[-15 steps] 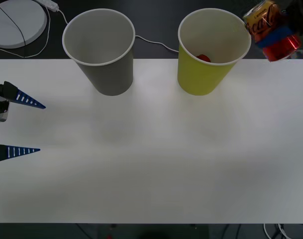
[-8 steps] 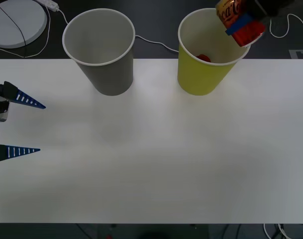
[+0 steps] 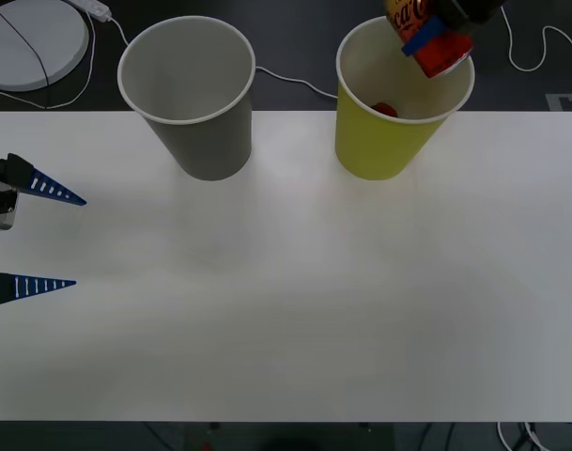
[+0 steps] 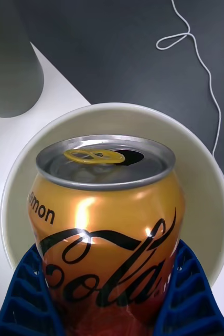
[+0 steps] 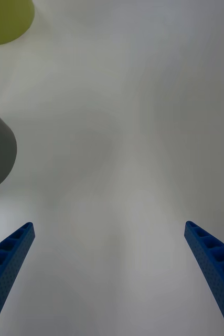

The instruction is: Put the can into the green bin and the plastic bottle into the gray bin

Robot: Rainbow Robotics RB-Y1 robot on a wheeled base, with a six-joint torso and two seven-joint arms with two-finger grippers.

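My left gripper [image 3: 43, 240] waits spread at the table's [image 3: 286, 310] left edge; the gray bin [image 3: 187, 94] stands untouched. My right gripper [image 3: 434, 36] pinches the can [image 3: 426, 33] mid-body over the green bin's [image 3: 398, 103] mouth (opened, probably light, thin-walled, dentable).

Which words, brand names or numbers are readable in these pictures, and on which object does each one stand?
"emon": black print on the can, near its top; its first letter is out of sight round the side.
"Cola": large black script across the can, whole between the right gripper fingers.
In the front view the can's lettering is only partly readable.
The green bin and the gray bin carry no text.
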